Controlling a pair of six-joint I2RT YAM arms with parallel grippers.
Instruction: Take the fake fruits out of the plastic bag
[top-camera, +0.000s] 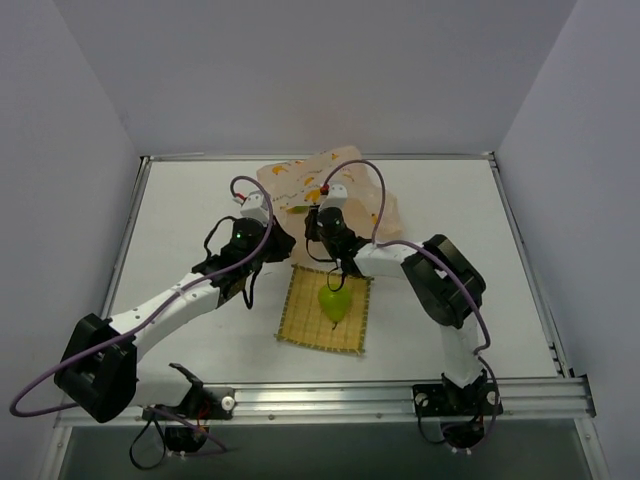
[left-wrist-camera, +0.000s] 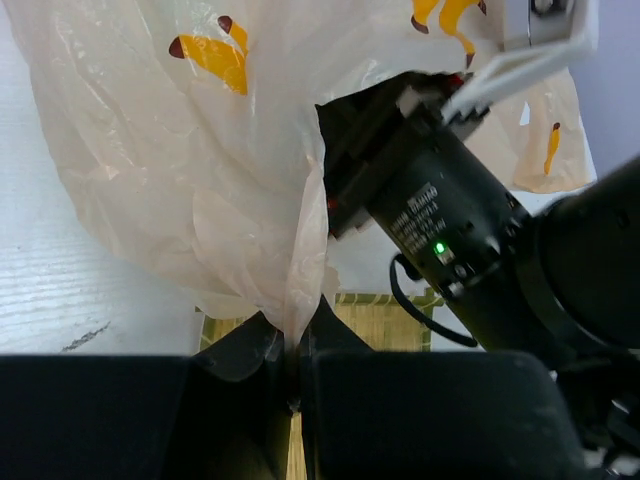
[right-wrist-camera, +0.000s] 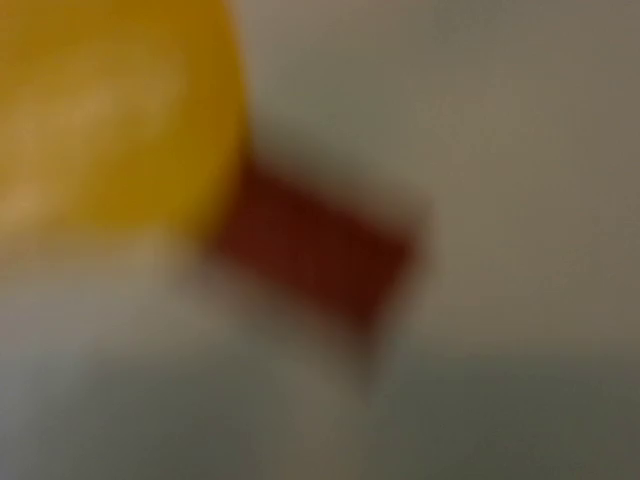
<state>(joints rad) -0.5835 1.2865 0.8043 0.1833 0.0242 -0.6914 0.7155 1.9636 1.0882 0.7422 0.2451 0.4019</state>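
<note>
The plastic bag (top-camera: 345, 190) lies at the back centre, pale peach with banana prints. My left gripper (left-wrist-camera: 295, 340) is shut on a bunched edge of the bag (left-wrist-camera: 200, 180) and holds it up; in the top view the left gripper (top-camera: 280, 228) is at the bag's near-left edge. My right gripper (top-camera: 322, 200) reaches into the bag's mouth, and its fingers are hidden by the plastic. The green pear (top-camera: 335, 303) lies on the yellow mat. The right wrist view is a blur: an orange-yellow shape (right-wrist-camera: 110, 110) and a dark red patch (right-wrist-camera: 315, 250). The lime and mango are not clearly visible.
The square yellow woven mat (top-camera: 300, 320) lies in front of the bag, between the two arms. The right arm's black wrist (left-wrist-camera: 450, 230) fills the right of the left wrist view. Raised table rims run along the left, right and back sides.
</note>
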